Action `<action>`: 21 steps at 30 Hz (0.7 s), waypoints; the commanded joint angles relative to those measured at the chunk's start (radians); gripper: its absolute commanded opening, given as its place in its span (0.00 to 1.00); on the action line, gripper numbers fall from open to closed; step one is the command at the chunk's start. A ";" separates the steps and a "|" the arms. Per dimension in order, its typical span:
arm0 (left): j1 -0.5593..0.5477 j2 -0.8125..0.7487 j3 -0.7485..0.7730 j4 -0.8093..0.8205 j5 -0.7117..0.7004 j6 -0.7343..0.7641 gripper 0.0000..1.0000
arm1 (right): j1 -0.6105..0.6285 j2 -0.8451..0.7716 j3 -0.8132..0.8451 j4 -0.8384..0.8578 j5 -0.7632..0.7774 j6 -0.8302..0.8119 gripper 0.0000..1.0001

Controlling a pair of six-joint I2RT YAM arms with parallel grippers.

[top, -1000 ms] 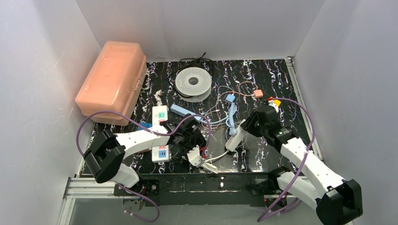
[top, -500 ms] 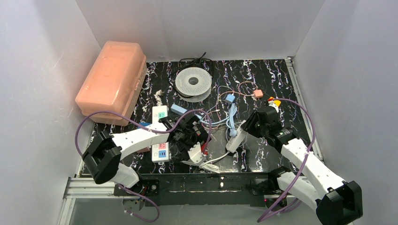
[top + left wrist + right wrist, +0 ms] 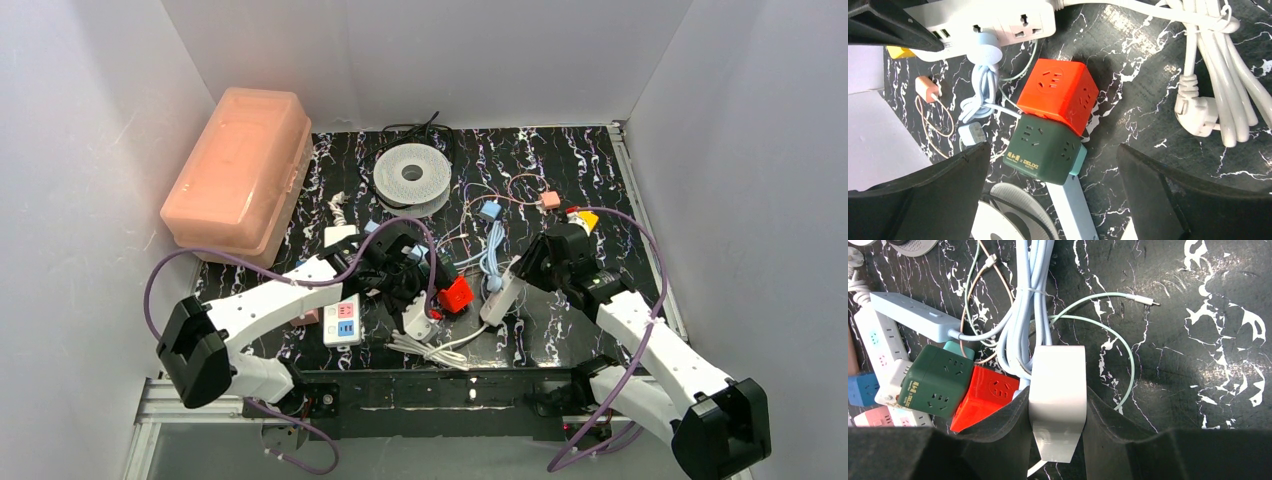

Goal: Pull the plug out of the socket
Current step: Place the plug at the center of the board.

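Note:
A white power strip (image 3: 1057,385) lies right of centre; it also shows in the top view (image 3: 503,290). My right gripper (image 3: 1057,415) is shut on its far end. In the left wrist view the strip (image 3: 998,22) carries a round light-blue plug (image 3: 985,47) with a light-blue cable. My left gripper (image 3: 1053,165) is open wide and empty, hovering above a green cube socket (image 3: 1048,150) and a red cube socket (image 3: 1058,95). In the top view the left gripper (image 3: 405,262) is just left of the red cube (image 3: 456,293).
A white cable bundle with a white plug (image 3: 1198,107) lies near the front edge. A light-blue strip (image 3: 913,315), a filament spool (image 3: 412,177), a pink box (image 3: 240,170) and small chargers (image 3: 549,200) surround the work area.
My left gripper has moved away from the front edge toward the table's middle, uncovering the red cube. The right gripper has stayed shut on the white strip.

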 commanded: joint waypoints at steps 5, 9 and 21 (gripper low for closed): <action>-0.006 0.111 0.086 0.109 0.040 -0.069 0.98 | -0.003 0.003 0.046 0.006 -0.023 -0.044 0.01; -0.027 0.211 0.128 0.294 0.002 -0.124 0.98 | -0.003 0.003 0.071 0.007 -0.036 -0.035 0.01; -0.050 0.347 0.157 0.407 0.081 0.028 0.95 | -0.003 0.050 0.205 -0.028 -0.079 -0.019 0.01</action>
